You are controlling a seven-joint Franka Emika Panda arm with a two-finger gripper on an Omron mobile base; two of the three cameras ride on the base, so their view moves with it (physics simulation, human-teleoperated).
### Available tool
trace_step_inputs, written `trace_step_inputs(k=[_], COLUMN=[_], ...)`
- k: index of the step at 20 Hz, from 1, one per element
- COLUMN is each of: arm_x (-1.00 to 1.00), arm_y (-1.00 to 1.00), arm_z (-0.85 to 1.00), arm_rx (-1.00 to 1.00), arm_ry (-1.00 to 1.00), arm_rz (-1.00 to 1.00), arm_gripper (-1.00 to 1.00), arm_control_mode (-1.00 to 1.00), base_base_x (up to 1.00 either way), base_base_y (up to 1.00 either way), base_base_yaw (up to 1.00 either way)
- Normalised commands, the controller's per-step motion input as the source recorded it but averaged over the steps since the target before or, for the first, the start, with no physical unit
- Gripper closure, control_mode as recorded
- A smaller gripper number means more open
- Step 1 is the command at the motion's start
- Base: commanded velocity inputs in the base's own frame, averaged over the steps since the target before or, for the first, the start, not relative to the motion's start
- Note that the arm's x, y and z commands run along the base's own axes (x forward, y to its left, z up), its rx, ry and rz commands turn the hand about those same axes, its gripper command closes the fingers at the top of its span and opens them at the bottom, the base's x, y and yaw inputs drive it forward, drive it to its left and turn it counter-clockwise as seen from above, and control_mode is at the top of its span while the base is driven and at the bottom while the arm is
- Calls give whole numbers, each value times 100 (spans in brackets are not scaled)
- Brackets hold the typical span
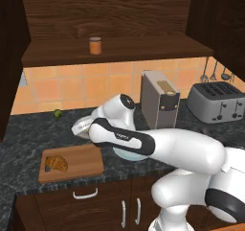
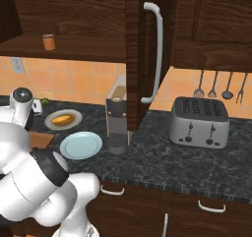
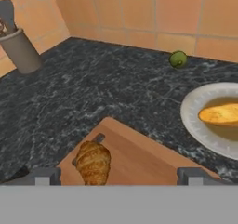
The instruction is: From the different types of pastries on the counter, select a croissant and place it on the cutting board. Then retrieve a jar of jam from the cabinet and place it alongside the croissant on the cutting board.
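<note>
The first half of the task looks done: the croissant (image 1: 57, 164) lies on the cutting board (image 1: 81, 160), near the board's left short end by the slot handle, and nothing grips it. The second half is still open. The jar of jam (image 1: 95, 45) stands upright on the plank shelf of the cabinet (image 1: 119, 50), well above the tabletop (image 1: 28, 141), and has not been touched.

The end effector (image 3: 118, 175) hangs over the cutting board, looking down at it. Its two dark fingertips (image 3: 44, 175) are spread wide apart with nothing between them; in the hand view the croissant sits just inside the left tip, on the board surface below. Beside the board's far long edge rests a plate (image 3: 195, 125) carrying the golden oval bun (image 3: 222, 114), and a small green fruit (image 3: 177, 59) lies near the tabletop's back edge by the wall.

The jar is high above and slightly to the right of the end effector, well apart from it, so the arm would have to rise from the board up to the shelf to reach it.
</note>
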Motion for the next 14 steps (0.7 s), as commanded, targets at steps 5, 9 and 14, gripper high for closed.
trace_step_inputs(k=[5, 9, 14], arm_x=[-20, -20, -8], arm_y=[-19, -13, -7], arm_z=[80, 65, 19], arm_rx=[6, 4, 0], arm_ry=[2, 0, 4], arm_rz=[-4, -7, 0], arm_gripper=[-100, -100, -100], arm_control_mode=[-100, -100, -100], base_base_x=[0, 0, 0], base_base_y=[0, 0, 0], base_base_yaw=[0, 0, 0])
